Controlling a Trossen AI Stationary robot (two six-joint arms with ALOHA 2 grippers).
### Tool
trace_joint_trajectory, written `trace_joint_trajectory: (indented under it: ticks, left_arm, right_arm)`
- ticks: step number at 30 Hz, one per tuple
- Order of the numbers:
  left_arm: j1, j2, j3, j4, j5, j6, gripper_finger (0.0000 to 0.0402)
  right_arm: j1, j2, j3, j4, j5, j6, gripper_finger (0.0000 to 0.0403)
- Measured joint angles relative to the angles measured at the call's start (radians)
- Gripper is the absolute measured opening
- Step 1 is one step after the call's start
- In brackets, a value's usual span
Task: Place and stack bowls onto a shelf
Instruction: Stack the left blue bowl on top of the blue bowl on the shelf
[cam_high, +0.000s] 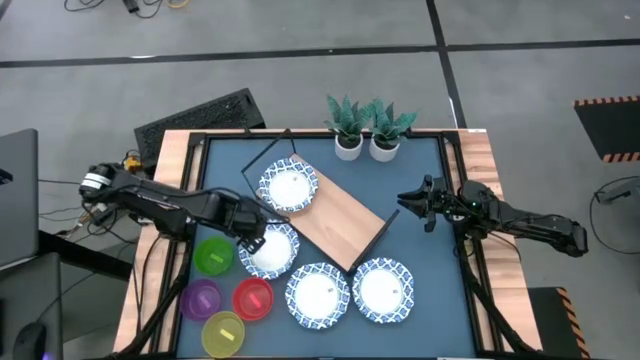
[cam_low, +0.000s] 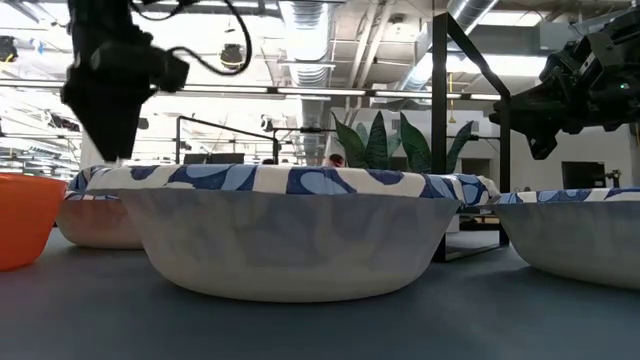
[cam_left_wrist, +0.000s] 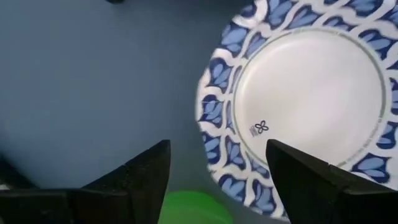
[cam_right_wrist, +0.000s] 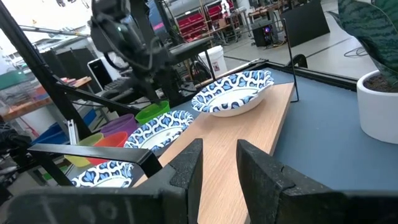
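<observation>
The shelf is a light-wood board with black wire frames, lying slantwise on the table. One blue-rimmed white bowl sits on its far end. Three more patterned bowls rest on the tabletop. Green, purple, red and yellow bowls stand at the near left. My left gripper is open above the left rim of the leftmost tabletop bowl, one finger over the bowl and one outside it. My right gripper hovers open by a narrow gap beyond the shelf's right end.
Two small white plant pots stand at the table's far edge. The shelf's black wire frames stick out at both its ends. The green bowl lies right beside my left gripper. Black rails border the blue work surface.
</observation>
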Motion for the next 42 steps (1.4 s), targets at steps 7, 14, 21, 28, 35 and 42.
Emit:
trace_joint_trajectory:
  ticks: [7,14,21,28,35,42]
  left_arm:
    - [0.005,0.002,-0.111,0.087,-0.023,-0.021,0.0248]
    - [0.012,0.002,-0.178,0.207,0.01,-0.019,0.0247]
    - [0.013,0.002,-0.225,0.259,0.034,-0.058,0.0218]
    - [0.013,0.002,-0.227,0.263,0.032,-0.061,0.0117]
    - [0.014,0.0,-0.226,0.264,0.053,-0.064,0.0011]
    - [0.014,0.001,-0.217,0.261,0.114,-0.071,0.0002]
  right_arm:
    - [0.0,0.0,0.0,0.0,0.0,0.0,0.0123]
    - [0.0,0.0,0.0,0.0,0.0,0.0,0.0123]
    - [0.0,0.0,0.0,0.0,0.0,0.0,0.0123]
    - [0.0,0.0,0.0,0.0,0.0,0.0,0.0123]
    - [0.0,0.0,0.0,0.0,0.0,0.0,0.0123]
    - [0.0,0.0,0.0,0.0,0.0,0.0,0.0123]
